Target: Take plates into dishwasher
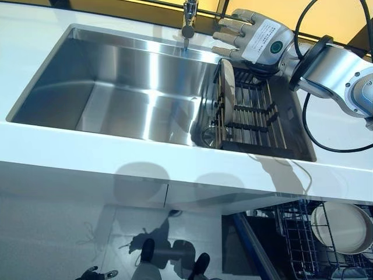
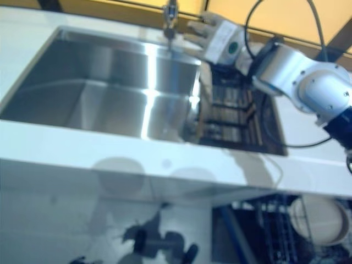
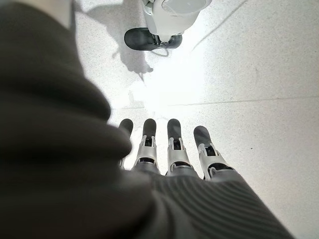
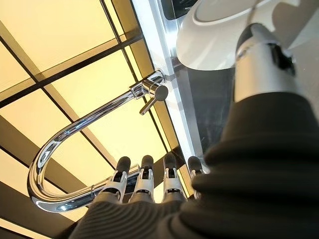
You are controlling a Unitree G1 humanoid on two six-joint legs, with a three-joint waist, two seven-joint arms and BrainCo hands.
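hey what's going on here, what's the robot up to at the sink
The robot is moving plates from the sink to the dishwasher. Its right hand is over the dish rack at the right end of the sink, fingers straight and holding nothing, just above a plate standing on edge in the rack. Another plate already sits in the dishwasher rack below the counter. The left hand hangs open over the floor, idle.

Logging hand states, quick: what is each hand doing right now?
Left hand: open, fingers straight, holding nothing.
Right hand: open, fingers straight, above the plate, holding nothing.
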